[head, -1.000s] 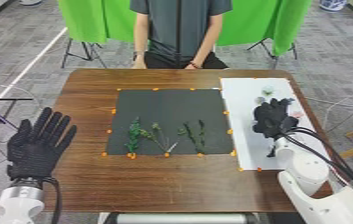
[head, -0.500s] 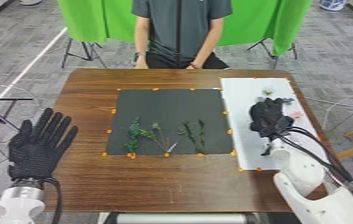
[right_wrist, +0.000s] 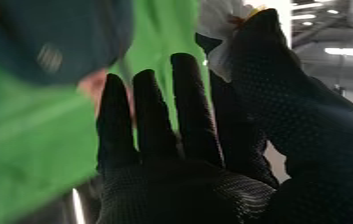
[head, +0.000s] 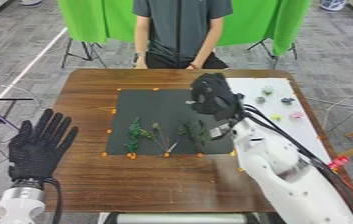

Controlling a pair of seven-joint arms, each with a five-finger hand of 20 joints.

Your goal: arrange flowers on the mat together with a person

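My right hand (head: 213,96) is over the upper right part of the black mat (head: 146,106). In the right wrist view, the thumb and a finger of that right hand (right_wrist: 190,187) pinch a white flower (right_wrist: 228,31) with a yellow-orange centre; its other fingers are straight. Green leafy stems lie along the mat's near half: one at the left (head: 133,135), one in the middle (head: 157,138) and others at the right (head: 193,134), partly beside my arm. My left hand (head: 36,150) is at the table's left edge, palm and fingers spread flat.
On the white sheet (head: 310,136) at the right lie a pale green flower (head: 267,90), a dark blue one (head: 287,101), a pink one (head: 297,116) and a yellow-green one (head: 277,117). Orange markers line the mat's edges. My right forearm crosses the sheet's near part.
My right hand has moved from above the white sheet leftward and away from me to above the mat, uncovering several flower heads on the sheet. My left hand has stayed nearly still.
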